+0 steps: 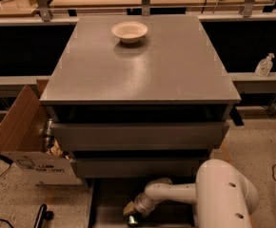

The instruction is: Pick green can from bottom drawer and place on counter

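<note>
Gripper [131, 213] low at 6 o'clock in the frame, down inside the open bottom drawer [108, 204], just above its dark floor. Cannot tell whether it is holding anything; its tip is just above the lower frame edge.

Green can not made out. A small dark lump sits right under the gripper, too dim and too cropped to name.

White arm [175, 193] reaches in from 4 o'clock. Its bulky rounded housing [227, 194] hides the drawer's right edge.

Two upper drawer fronts [138, 135] closed above, shading the drawer's rear.

Counter [142, 75] holds a white bowl [129, 32] at its 12 o'clock edge, nothing else on it.

Open cardboard box [15, 137] at 9 o'clock of the cabinet, contents unclear. Clear pump bottle [264, 64] on a ledge at 3 o'clock.
</note>
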### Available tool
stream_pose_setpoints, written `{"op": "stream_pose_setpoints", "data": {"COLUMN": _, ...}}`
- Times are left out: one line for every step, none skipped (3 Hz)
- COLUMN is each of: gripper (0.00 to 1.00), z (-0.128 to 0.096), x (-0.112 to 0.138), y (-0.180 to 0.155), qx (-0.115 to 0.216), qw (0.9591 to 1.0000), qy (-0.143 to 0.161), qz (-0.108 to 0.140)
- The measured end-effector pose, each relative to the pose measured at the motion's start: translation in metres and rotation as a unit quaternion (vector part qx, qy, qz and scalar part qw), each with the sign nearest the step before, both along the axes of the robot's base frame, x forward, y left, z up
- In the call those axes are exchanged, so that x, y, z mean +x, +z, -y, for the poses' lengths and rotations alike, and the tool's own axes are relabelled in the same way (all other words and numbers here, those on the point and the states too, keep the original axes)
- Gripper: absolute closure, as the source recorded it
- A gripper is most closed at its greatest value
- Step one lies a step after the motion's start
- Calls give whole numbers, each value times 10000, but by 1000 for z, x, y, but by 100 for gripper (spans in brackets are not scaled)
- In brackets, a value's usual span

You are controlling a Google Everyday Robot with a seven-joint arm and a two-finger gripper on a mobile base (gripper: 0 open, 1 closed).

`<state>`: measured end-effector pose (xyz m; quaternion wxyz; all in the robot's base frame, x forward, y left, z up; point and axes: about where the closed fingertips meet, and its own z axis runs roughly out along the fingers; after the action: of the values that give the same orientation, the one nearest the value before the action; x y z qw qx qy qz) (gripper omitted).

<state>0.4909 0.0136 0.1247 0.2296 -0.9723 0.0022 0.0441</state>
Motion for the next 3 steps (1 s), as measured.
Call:
{"op": "stream_pose_setpoints", "data": {"gripper": 42, "z": 1, "x": 0, "y": -2, "qx": -41, "qw": 10000, "qy": 0, "qz": -28}}
{"op": "stream_pose_setpoints", "data": {"gripper": 55, "z": 1, "x": 0, "y": -1, "qx": -41, "qw": 10000, "qy": 0, "qz": -28}}
{"op": "stream_pose_setpoints", "data": {"gripper": 63, "z": -1, "x": 2, "y": 9, "qx": 263, "qw": 9996, "qy": -22, "qz": 37}}
